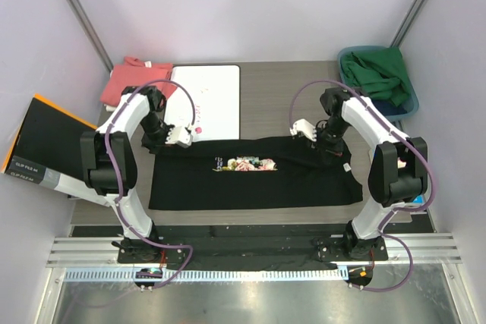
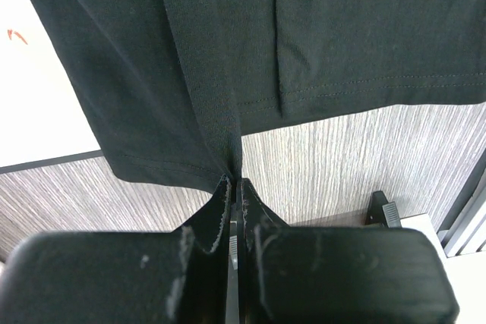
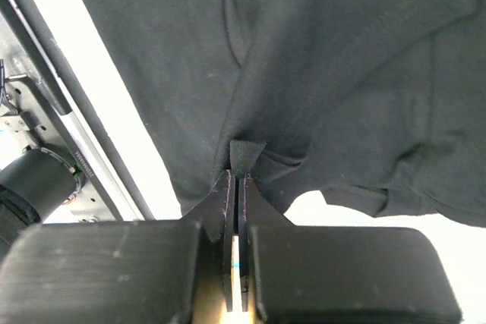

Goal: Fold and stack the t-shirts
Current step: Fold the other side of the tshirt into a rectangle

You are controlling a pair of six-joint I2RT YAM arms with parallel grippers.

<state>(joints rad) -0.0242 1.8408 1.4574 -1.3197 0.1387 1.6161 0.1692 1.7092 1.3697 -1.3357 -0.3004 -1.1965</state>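
top view: black flower-print t-shirt (image 1: 250, 180) lies partly folded at the centre of the table (image 1: 273, 81). left gripper (image 1: 182, 136) and right gripper (image 1: 298, 131) each sit clamped on a pinch of its far edge; both wrist views show the jaws together w/ cloth between. salmon-pink t-shirt (image 1: 130, 80) lies far left, beside white board (image 1: 206, 96). risk: each pinch is thin, so uneven pull btwn arms could slip one corner free and skew the fold. writing: chest script too small to read; label on black box (image 1: 45, 134) approx. "clip file a4".
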